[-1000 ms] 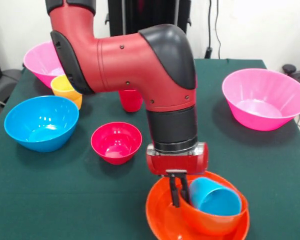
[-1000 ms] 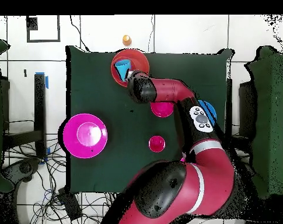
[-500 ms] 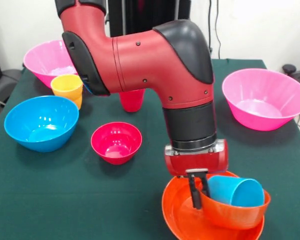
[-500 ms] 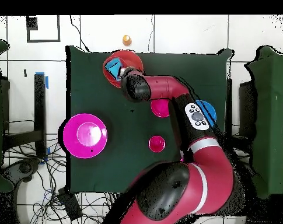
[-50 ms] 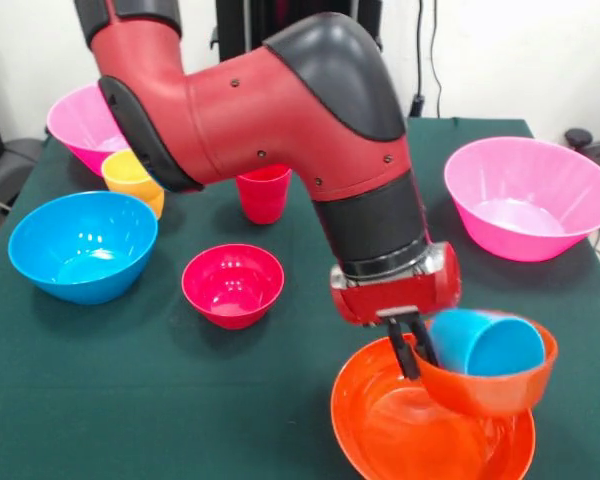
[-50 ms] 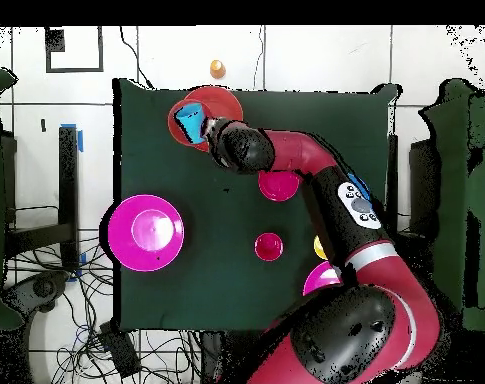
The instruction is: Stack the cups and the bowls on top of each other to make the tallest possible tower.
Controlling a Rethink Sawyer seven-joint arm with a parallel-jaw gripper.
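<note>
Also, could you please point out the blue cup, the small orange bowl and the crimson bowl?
blue cup point(image 5: 488, 343): front view, its side wall.
small orange bowl point(image 5: 480, 390): front view, outer wall below the cup.
crimson bowl point(image 5: 232, 285): front view, inner wall.

The green table point(image 5: 230, 400) bears bowls (two pink point(image 5: 528, 195), one blue point(image 5: 83, 245), crimson point(image 5: 233, 284), wide orange point(image 5: 420, 445)) and cups point(image 5: 263, 193).
</note>
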